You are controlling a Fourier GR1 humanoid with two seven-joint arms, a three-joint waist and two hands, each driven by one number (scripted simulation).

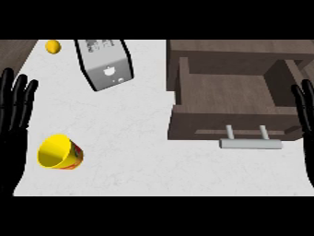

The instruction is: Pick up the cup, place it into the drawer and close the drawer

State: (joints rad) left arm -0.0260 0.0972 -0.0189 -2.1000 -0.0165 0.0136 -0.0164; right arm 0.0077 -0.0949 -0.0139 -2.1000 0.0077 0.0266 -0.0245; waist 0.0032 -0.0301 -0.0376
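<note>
Glossy yellow cup (tapered) stands upright.

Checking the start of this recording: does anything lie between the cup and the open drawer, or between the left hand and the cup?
Nothing visible does. The cup stands right beside the left hand, and bare counter runs from it to the open drawer. The grey box and the lemon sit farther back, off that path.
</note>
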